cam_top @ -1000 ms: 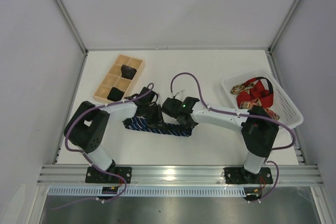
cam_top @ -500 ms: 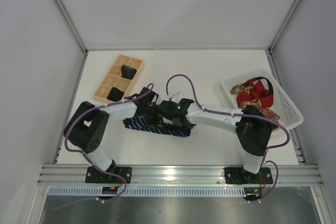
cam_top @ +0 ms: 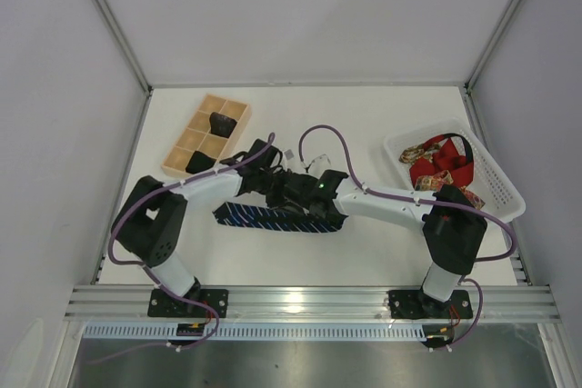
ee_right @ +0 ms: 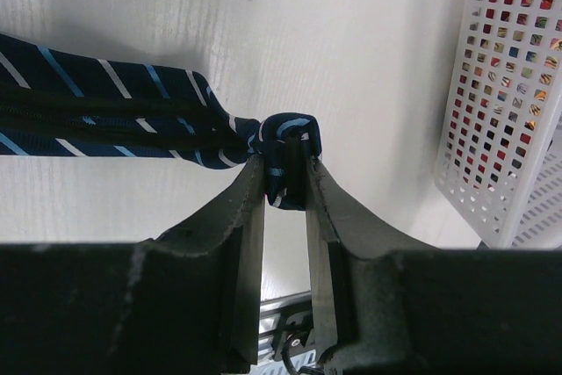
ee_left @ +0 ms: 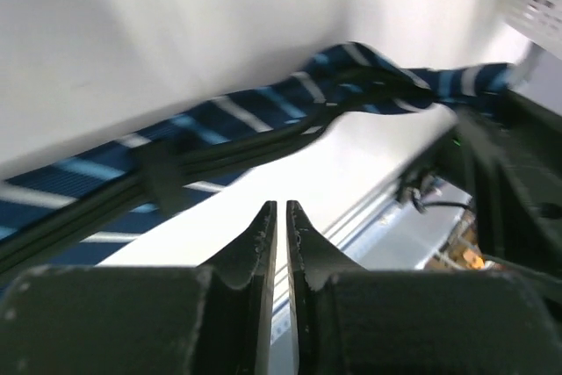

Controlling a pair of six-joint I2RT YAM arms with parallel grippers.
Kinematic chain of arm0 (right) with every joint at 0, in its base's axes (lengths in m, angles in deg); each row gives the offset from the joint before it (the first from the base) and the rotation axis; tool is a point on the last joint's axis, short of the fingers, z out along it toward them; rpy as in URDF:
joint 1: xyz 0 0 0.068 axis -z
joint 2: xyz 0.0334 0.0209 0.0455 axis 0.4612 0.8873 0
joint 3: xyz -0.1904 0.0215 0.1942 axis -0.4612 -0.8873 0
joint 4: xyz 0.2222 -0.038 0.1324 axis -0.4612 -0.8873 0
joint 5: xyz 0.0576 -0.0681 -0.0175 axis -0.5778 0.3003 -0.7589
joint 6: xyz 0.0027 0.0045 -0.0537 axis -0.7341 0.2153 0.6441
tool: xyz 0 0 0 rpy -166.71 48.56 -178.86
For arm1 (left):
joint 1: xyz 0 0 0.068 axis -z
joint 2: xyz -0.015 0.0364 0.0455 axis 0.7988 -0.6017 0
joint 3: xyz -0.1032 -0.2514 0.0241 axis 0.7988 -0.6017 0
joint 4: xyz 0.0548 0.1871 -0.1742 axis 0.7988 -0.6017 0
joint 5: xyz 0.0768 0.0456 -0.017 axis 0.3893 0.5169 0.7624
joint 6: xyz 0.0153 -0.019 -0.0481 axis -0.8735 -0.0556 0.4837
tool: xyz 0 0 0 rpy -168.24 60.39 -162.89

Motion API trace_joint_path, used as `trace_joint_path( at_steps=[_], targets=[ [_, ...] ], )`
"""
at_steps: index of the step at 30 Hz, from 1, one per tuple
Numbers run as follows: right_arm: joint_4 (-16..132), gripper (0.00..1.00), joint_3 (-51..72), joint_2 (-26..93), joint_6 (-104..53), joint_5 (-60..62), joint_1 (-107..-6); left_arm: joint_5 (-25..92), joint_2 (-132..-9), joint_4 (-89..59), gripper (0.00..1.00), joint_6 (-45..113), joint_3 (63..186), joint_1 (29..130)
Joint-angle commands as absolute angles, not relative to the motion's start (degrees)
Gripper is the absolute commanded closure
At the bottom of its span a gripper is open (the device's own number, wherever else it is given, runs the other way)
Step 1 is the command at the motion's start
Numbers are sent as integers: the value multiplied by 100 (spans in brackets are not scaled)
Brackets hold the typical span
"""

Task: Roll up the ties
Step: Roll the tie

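White tabletop (cam_top: 364,115): two rolled bundles (cam_top: 221,123) sit done in wooden tray (cam_top: 186,132) at 10 o'clock. Centre: navy tie (cam_top: 264,218) mostly unrolled, right fingers (ee_right: 250,208) pinching its bunched end, left fingers (ee_left: 259,234) nearly closed, empty. At 3 o'clock, red and gold ties (cam_top: 441,163) unrolled in basket (cam_top: 496,179).

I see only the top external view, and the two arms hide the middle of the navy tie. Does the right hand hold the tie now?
Observer: Yes. The right wrist view shows the right hand pinching the bunched end of the navy tie.
Operator: Does the left hand grip anything?
Observer: No. In the left wrist view the left hand is nearly closed and empty; the navy tie runs beyond it, untouched.
Operator: Is the tie rolled?
Observer: Only the pinched end is bunched; the rest stretches flat over the table.
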State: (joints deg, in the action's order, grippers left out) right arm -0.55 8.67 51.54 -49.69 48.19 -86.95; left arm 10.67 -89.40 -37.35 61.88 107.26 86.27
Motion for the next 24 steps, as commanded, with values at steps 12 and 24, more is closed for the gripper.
trace_joint_path(
  at_steps=[12,24],
  targets=[
    [-10,89,946,5021,-4954,5120,-8697,506,-10260,-3206,90,6552,11593,9195],
    [16,87,1174,5302,-4866,5076,-8820,708,-10771,-3127,92,6579,11620,9203]
  ],
)
